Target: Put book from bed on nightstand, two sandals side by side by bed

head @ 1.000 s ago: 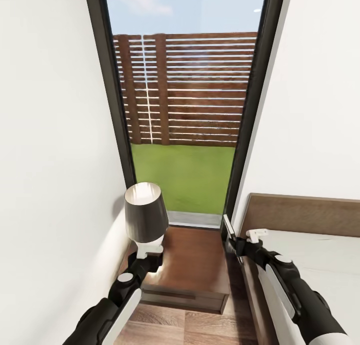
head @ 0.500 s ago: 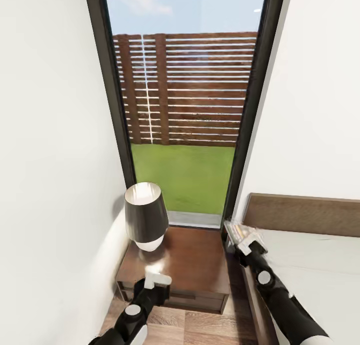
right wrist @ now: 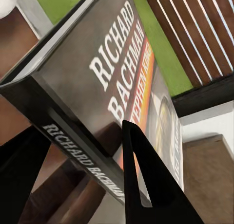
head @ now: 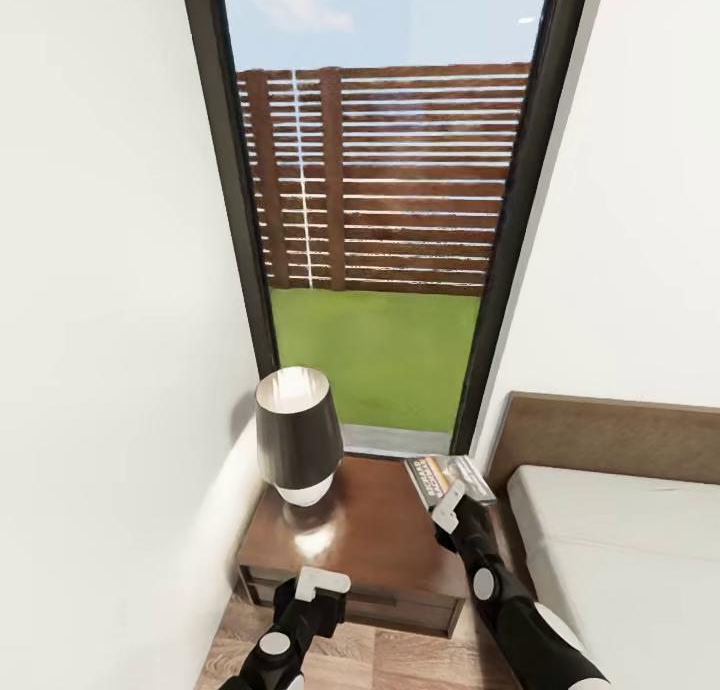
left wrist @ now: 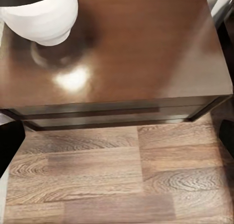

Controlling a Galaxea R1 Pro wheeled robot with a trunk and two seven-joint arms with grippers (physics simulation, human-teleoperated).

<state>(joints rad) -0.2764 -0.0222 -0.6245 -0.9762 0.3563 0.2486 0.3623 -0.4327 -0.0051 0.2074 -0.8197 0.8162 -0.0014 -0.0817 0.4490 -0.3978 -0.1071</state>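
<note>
My right gripper [head: 447, 507] is shut on the book [head: 448, 476], a thin book with a grey and orange cover reading "Richard Bachman" [right wrist: 122, 83]. Black fingers [right wrist: 141, 185] clamp it near the spine. The book hangs tilted over the far right corner of the dark-brown nightstand [head: 375, 540]; I cannot tell whether it touches the top. My left gripper [head: 321, 582] hovers open in front of the nightstand's drawers [left wrist: 107, 112], above the floor. The bed [head: 610, 530], with its white mattress and brown headboard, lies to the right. The sandals are out of view.
A dark-shaded lamp [head: 295, 435] with a white base [left wrist: 44, 12] stands on the nightstand's far left part. A tall dark-framed window [head: 385, 220] is behind it, and a white wall [head: 110, 320] hems in the left side. Wood-plank floor [left wrist: 112, 180] lies in front.
My right gripper has carried the book left from the bed's edge to over the nightstand, turning its cover up. My left gripper drew back from the lamp to the nightstand's front. The camera shifted slightly.
</note>
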